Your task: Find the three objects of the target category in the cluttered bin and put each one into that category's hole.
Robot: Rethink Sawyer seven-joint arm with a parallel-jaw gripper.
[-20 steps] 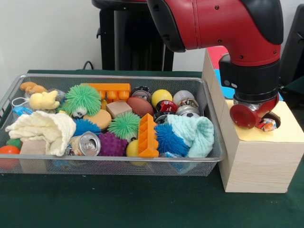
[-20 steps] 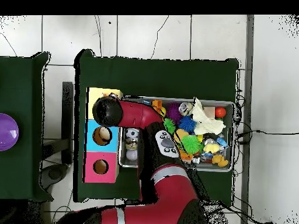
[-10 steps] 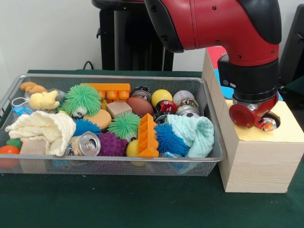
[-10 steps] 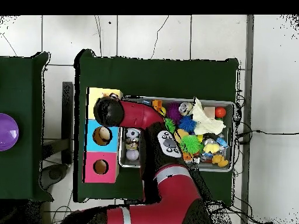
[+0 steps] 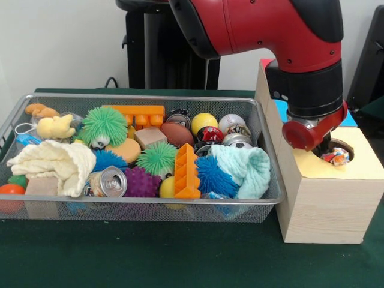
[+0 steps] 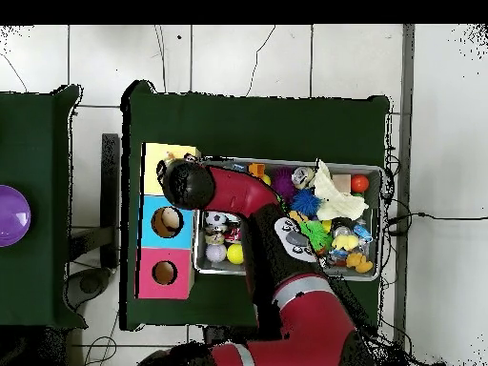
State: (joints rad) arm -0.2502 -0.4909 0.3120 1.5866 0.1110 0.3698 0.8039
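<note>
A small many-coloured snack packet [image 5: 337, 157] sits in the round dark hole [image 5: 343, 147] with the yellow surround [image 5: 360, 165], on top of the pale wooden box [image 5: 324, 204]. My gripper [image 5: 324, 147] hangs just left of and above the packet, mostly hidden under the red wrist; I cannot tell whether it is open or shut. In the overhead view the arm's head [image 6: 186, 183] covers the hole, but much of the yellow box [image 6: 157, 153] shows. The wire mesh bin [image 5: 144, 98] stands left of the box, full of clutter. No other packet shows clearly in it.
The bin holds spiky rubber balls [image 5: 105, 125], a silver can [image 5: 112, 181], an orange block [image 5: 187, 174], cloths [image 5: 54, 162] and several balls. The blue-surrounded hole [image 6: 165, 221] and the red-surrounded hole [image 6: 164, 273] lie beside the yellow box. The arm reaches across the bin's end.
The wrist has swung a little left and up from the yellow hole. The packet has stayed in the hole. In the overhead view the arm's elbow has moved right over the bin.
</note>
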